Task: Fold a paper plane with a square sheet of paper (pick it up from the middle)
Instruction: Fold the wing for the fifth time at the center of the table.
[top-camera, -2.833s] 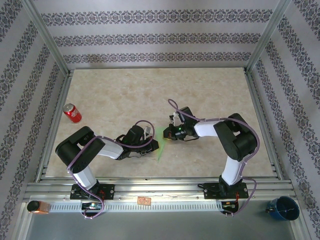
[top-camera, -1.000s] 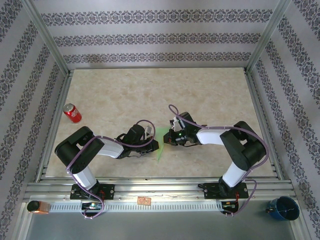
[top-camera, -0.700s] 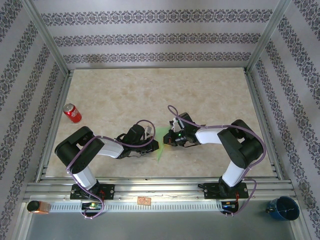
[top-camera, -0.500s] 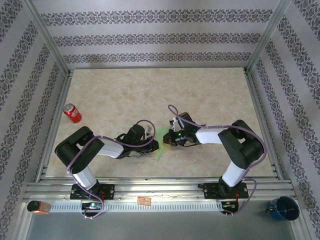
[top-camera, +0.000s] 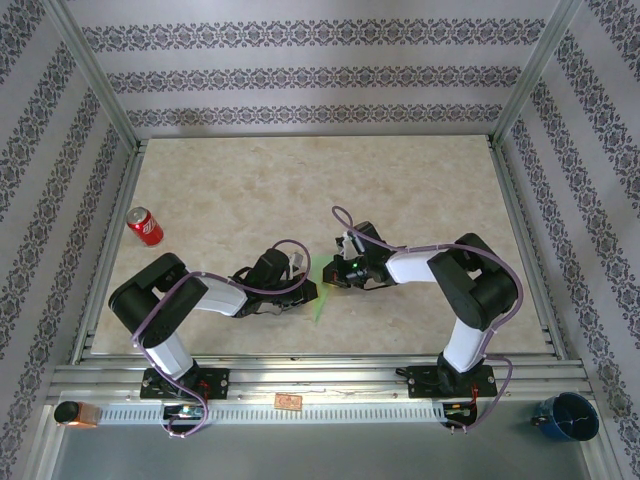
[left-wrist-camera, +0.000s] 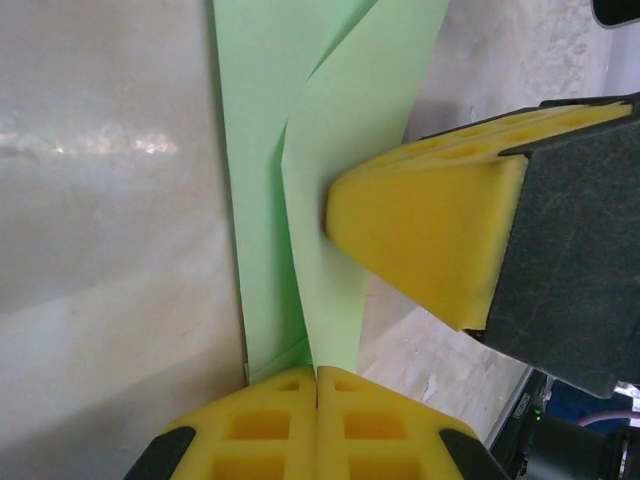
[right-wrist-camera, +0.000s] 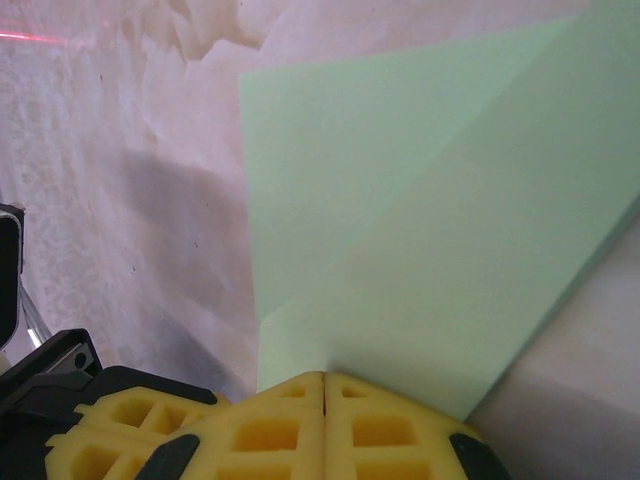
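Observation:
The sheet of paper (top-camera: 320, 302) is light green and folded into a slim pointed dart shape; it lies on the table between both arms. In the left wrist view its layered flaps (left-wrist-camera: 345, 120) run up from my left gripper (left-wrist-camera: 318, 372), which is shut on the near end. My left gripper (top-camera: 309, 290) sits at the paper's left side. My right gripper (top-camera: 334, 275) is at the paper's upper right, and its yellow fingers (left-wrist-camera: 420, 230) press against the flap. In the right wrist view my right gripper (right-wrist-camera: 325, 378) is shut on the edge of the folded paper (right-wrist-camera: 420, 200).
A red soda can (top-camera: 144, 226) lies at the table's left edge. The marbled table (top-camera: 300, 180) is walled by a metal frame and patterned panels. A blue cup (top-camera: 566, 416) and a small orange object (top-camera: 73, 412) sit off the table near the front rail.
The right gripper has shifted slightly along the paper's upper end. The left arm and the can have not moved.

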